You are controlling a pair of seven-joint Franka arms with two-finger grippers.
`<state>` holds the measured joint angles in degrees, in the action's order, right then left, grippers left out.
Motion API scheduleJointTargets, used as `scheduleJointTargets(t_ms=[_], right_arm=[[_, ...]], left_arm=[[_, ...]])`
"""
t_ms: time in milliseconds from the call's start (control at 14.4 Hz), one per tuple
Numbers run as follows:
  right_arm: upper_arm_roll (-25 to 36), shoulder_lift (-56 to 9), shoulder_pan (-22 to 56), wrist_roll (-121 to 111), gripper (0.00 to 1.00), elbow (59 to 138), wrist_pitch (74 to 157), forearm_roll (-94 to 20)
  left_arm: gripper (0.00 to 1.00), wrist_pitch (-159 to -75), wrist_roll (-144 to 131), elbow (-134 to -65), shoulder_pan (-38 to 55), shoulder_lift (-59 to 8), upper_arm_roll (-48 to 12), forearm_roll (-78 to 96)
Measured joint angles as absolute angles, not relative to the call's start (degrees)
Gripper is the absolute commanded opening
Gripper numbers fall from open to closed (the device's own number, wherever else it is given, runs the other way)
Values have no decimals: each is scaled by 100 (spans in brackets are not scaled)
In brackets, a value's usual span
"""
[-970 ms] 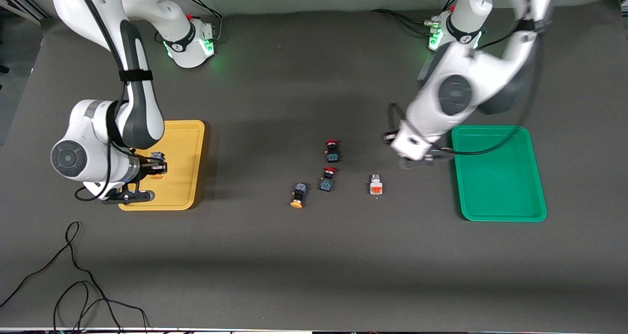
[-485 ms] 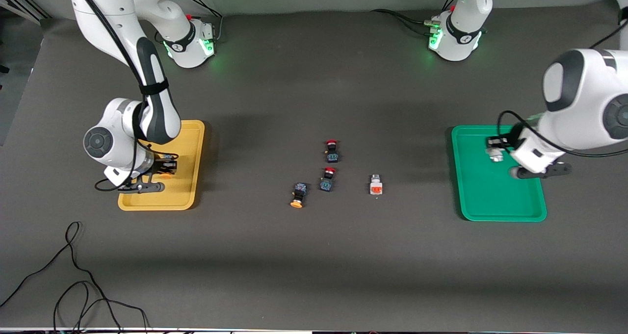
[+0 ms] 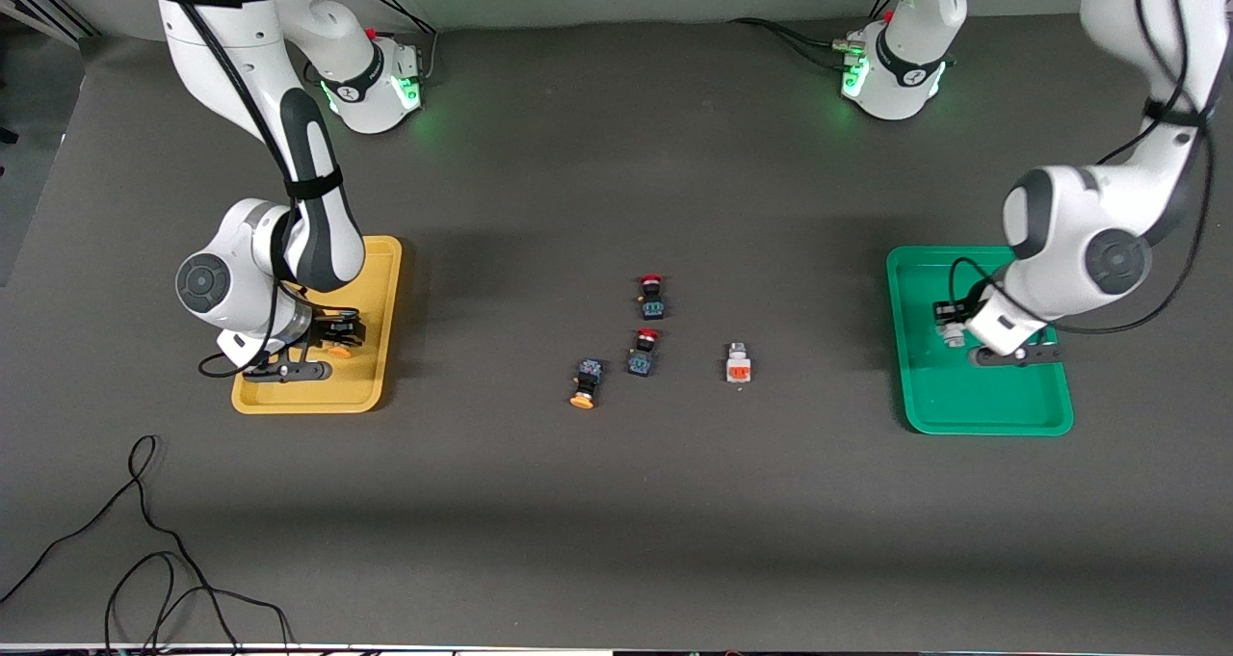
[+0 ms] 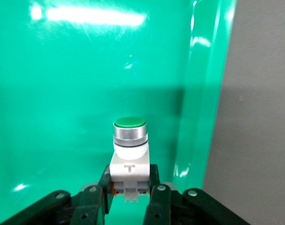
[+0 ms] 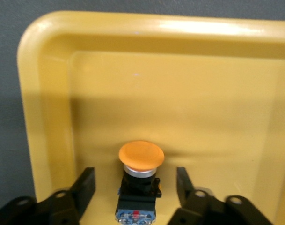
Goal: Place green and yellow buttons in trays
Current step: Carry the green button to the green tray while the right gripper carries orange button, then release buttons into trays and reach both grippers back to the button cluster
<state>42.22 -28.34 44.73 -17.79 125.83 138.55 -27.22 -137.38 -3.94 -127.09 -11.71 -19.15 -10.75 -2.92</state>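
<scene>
In the right wrist view, a black-bodied button with an orange-yellow cap [image 5: 141,154] lies on the floor of the yellow tray [image 5: 48,93]. My right gripper [image 5: 135,183] is open, one finger on each side of it, not touching it. In the left wrist view, my left gripper [image 4: 129,190] is shut on the white body of a green-capped button [image 4: 129,140], low inside the green tray [image 4: 62,93]. In the front view, the right gripper [image 3: 332,336] is in the yellow tray [image 3: 371,280] and the left gripper [image 3: 949,333] is in the green tray [image 3: 963,396].
At the table's middle lie another orange-yellow capped button [image 3: 585,383], a white button with an orange-red face [image 3: 738,365] and two black switches with red caps [image 3: 652,295] [image 3: 643,351]. Black cables [image 3: 144,560] trail near the front edge at the right arm's end.
The left arm swung from the table's middle to the green tray, carrying the green button, and came down. The right gripper opened and let go of the orange-yellow button in the yellow tray.
</scene>
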Motion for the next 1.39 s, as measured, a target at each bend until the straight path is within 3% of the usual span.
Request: scheduleJointTargets(t_ms=[69,139,346,623,900,1385], right_arm=[[4221,-2784,4478,-1779,100,12526,13739,-2736],[4221,-2699,4490,-1752,100,12446,13585,-2766],[4225,-2343,4645,-1041,100,11945,12855,-2814],[4194,-2377,5159,589,99,10790,12008,-2814],[3841,-3122,5345,1816,99,9697,11828,-2816],[3078,-4872,5340,3168,99,7980,11829,-3128]], left_arm=[[86,-13855,-394,-12699,-1198,-2065,-1075,-342],[100,-13893,-393,-12684,-1231,-2134,-1076,-392],[100,-13761,-387,-12500,-1290,-2075,-1076,-416],[100,-12261,-378,-11592,-1292,-1730,-1092,-423],[100,-10902,-376,-10417,-1288,-1446,-1202,-409],[100,-10940,-1820,-10127,-548,-1496,-1834,-313]])
